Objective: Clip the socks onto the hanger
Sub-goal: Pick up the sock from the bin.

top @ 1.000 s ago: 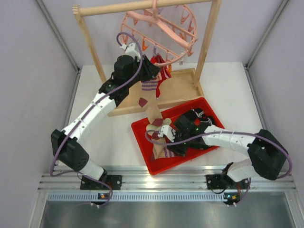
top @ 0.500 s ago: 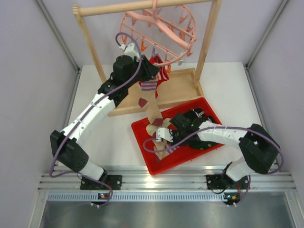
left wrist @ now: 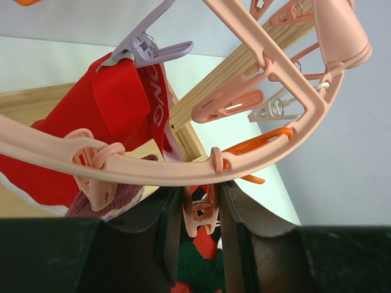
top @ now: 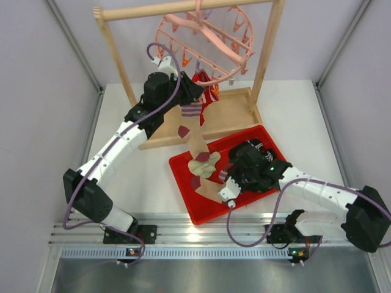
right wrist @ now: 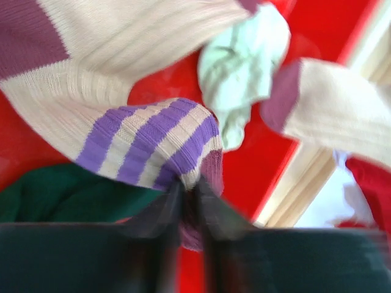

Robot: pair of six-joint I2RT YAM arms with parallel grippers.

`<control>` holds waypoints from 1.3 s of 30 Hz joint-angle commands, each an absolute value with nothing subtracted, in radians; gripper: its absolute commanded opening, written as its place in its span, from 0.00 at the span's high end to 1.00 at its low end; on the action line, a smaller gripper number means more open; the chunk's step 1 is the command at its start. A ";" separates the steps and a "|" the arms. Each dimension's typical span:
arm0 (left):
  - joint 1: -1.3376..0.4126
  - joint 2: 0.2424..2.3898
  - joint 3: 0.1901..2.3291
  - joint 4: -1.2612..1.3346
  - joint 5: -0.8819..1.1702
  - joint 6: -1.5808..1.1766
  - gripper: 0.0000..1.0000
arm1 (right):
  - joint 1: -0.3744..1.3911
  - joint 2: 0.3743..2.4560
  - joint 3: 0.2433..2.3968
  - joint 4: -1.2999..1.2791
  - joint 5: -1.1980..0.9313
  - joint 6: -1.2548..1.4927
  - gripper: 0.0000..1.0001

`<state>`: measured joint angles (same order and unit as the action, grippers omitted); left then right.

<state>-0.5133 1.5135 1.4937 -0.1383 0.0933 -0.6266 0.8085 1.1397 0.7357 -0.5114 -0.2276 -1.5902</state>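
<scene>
Glossy plastic hanger (left wrist: 153, 173), ribbed knit sock (right wrist: 153, 143)

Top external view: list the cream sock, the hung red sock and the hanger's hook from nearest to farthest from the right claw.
1. Cream sock, in the red tray, just beside the right claw.
2. Red sock, pegged up beyond the tray.
3. Hanger's hook, over the wooden bar, farthest back.
</scene>
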 commanded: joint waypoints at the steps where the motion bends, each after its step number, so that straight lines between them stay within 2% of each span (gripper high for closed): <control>1: -0.508 1.482 1.479 -0.110 0.106 -0.627 1.00 | 0.799 1.195 0.693 -0.359 -0.275 -1.825 0.76; 3: -0.508 1.482 1.483 -0.112 0.103 -0.623 1.00 | 0.801 1.210 0.664 -0.243 -0.242 -1.845 0.52; 5: -0.508 1.480 1.486 -0.113 0.103 -0.620 1.00 | 0.799 1.215 0.664 -0.163 -0.192 -1.786 0.48; 10: -0.503 1.482 1.483 -0.109 0.109 -0.626 1.00 | 0.729 1.186 0.758 -0.166 -0.114 -1.423 0.48; 13: -0.505 1.486 1.480 -0.101 0.118 -0.635 1.00 | 0.655 1.169 0.846 -0.233 -0.098 -1.204 0.44; 15: -0.505 1.489 1.480 -0.098 0.120 -0.635 1.00 | 0.623 1.183 0.911 -0.355 -0.104 -1.056 0.48; 19: -0.505 1.489 1.480 -0.097 0.117 -0.641 1.00 | 0.607 1.264 1.127 -0.585 -0.194 -0.575 0.52; 20: -0.503 1.491 1.480 -0.097 0.117 -0.641 1.00 | 0.607 1.288 1.159 -0.632 -0.228 -0.511 0.56; 24: -0.505 1.491 1.482 -0.101 0.112 -0.643 1.00 | 0.615 1.393 1.207 -0.713 -0.324 -0.208 0.62; 39: -0.488 1.468 1.465 -0.112 0.106 -0.650 1.00 | 0.695 1.609 1.132 -0.716 -0.331 -0.052 0.54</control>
<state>-0.4934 1.5051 1.4769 -0.1280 0.1116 -0.6418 0.6708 1.5780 1.1381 -0.7017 -0.3130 -0.1158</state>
